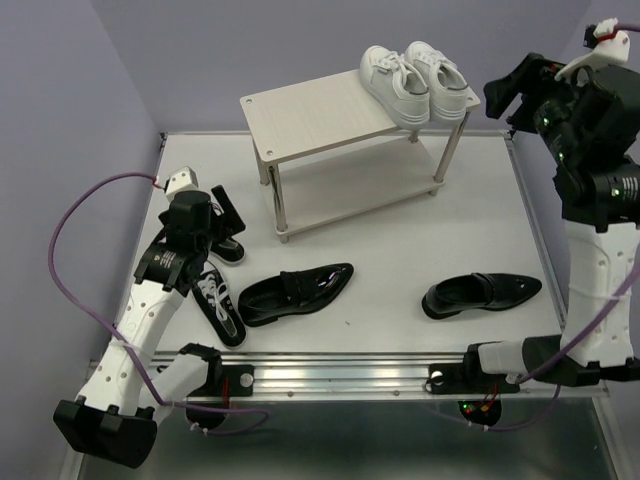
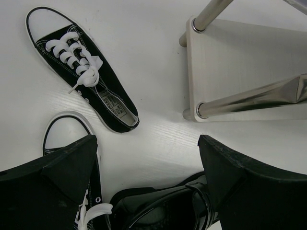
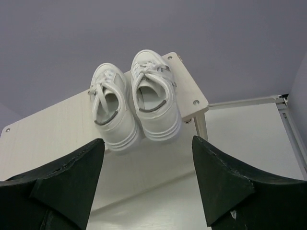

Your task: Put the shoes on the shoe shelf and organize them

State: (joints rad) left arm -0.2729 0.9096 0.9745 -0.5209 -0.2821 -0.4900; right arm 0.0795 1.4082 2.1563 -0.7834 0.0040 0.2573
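White sneakers [image 1: 415, 82] paired atop pale shelf [image 1: 310, 115], left tool [image 2: 146, 141] and right tool [image 3: 147, 141] spread wide, empty

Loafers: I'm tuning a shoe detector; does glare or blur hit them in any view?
Top external: left loafer and right loafer are sharp, with small white glints on the leather. Left wrist: left loafer at the bottom edge looks soft, streaked with reflections. Right wrist: none in view.

White sneakers [image 1: 415, 82], at one o'clock, top a pale wood-grain shelf [image 1: 310, 115] with silver legs [image 2: 249, 99]. The loafers [image 1: 295, 293] are glossy black. The black canvas sneakers [image 2: 81, 67] have white laces and soles. The counter [image 1: 400, 240] is white and the wall [image 1: 300, 40] lilac.
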